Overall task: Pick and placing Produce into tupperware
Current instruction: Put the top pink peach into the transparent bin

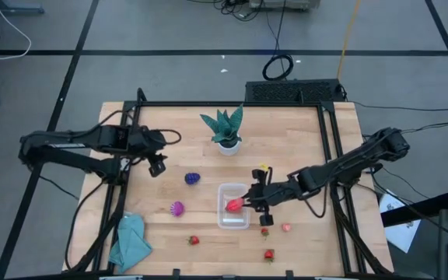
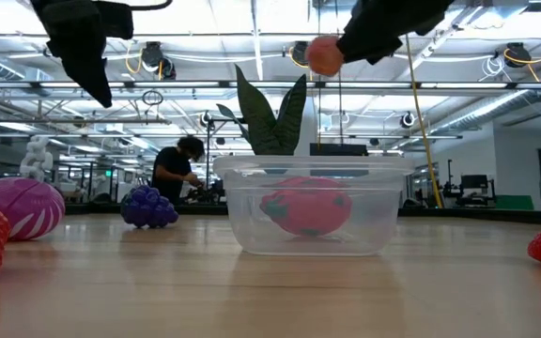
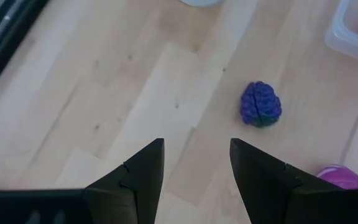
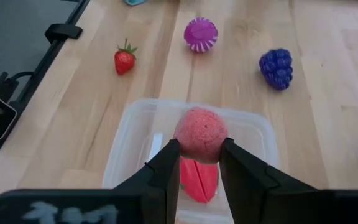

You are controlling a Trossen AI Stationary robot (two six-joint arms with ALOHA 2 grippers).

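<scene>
Right end effector [image 4: 197, 163] clamped on pink fruit [image 4: 200, 134], above tupperware [image 4: 129, 134]

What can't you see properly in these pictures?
- Red fruit in the tupperware: right wrist view, mostly hidden behind the held pink ball and the right gripper.
- Left gripper: low view, top cut off by the edge.
- Person behind the table: low view, too small.
</scene>
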